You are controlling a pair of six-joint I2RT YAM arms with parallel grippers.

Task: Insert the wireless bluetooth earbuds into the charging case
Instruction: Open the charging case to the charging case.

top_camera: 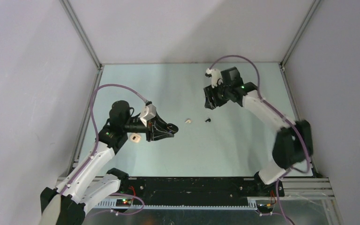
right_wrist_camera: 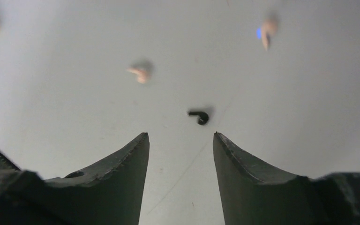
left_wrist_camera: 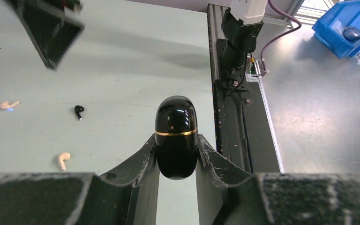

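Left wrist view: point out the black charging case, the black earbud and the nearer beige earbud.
black charging case (left_wrist_camera: 176, 117), left wrist view, glossy lid above the gold band.
black earbud (left_wrist_camera: 78, 111), left wrist view, rounded head.
nearer beige earbud (left_wrist_camera: 64, 158), left wrist view, its head.

The pale green worktop (top_camera: 225, 154) lies between plain white walls (top_camera: 28, 70), with aluminium posts (top_camera: 82, 35) at the far corners. A black rail (top_camera: 192, 183) runs along its near edge. Beyond the worktop, a blue bin (left_wrist_camera: 337, 44) holds a dark rounded object (left_wrist_camera: 353, 33).
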